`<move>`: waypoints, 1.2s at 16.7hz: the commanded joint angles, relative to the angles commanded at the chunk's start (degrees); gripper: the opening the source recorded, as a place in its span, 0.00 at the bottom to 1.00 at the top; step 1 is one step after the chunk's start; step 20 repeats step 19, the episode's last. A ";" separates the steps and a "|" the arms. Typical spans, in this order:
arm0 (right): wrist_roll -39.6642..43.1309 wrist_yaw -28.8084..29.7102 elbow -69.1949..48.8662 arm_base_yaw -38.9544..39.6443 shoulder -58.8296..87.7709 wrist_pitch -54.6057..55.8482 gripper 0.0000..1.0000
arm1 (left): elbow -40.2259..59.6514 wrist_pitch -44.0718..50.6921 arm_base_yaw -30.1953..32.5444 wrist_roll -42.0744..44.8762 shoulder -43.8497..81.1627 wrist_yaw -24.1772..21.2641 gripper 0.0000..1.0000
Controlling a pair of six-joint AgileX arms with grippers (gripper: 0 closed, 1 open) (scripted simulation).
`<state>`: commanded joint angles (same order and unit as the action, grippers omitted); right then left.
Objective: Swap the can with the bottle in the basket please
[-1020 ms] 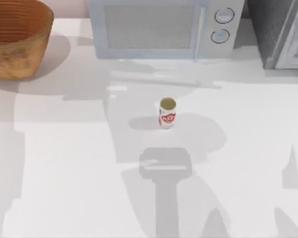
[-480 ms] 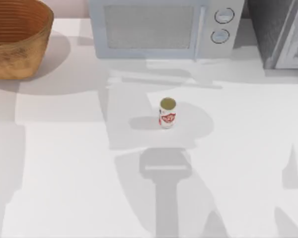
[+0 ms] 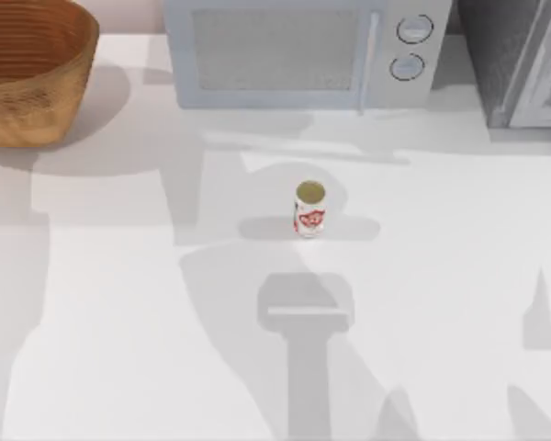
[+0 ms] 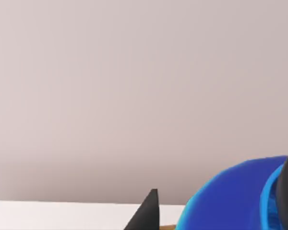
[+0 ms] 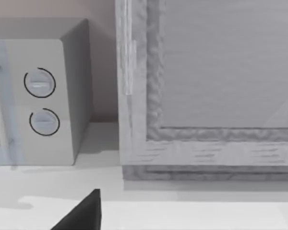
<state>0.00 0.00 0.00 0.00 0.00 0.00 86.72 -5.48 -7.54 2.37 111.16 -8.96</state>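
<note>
At desk's far-left corner: basket, wicker, stiff. Mid-desk, before microwave: can upright, apart from everything; likely light, rigid, smooth-walled, so best pinched across label at mid-height. Left end effector, right end effector: finger state cannot be told.

- A white counter is crossed by soft grey shadows.
- A pale microwave is set at its back edge.
- A grey cabinet, perhaps, occupies the back right corner.
- A beige wall is seen behind.
</note>
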 joint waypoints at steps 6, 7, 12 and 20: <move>0.00 0.00 0.00 0.00 0.00 0.00 1.00 | 0.00 0.00 0.00 0.00 0.00 0.00 0.45; 0.00 0.00 0.00 0.00 0.00 0.00 1.00 | 0.00 0.00 0.00 0.00 0.00 0.00 0.53; 0.00 0.00 0.00 0.00 0.00 0.00 1.00 | 0.00 0.00 0.00 0.00 0.00 0.00 0.90; 0.00 0.00 0.00 0.00 0.00 0.00 1.00 | 0.00 0.00 0.00 0.00 0.00 0.00 1.00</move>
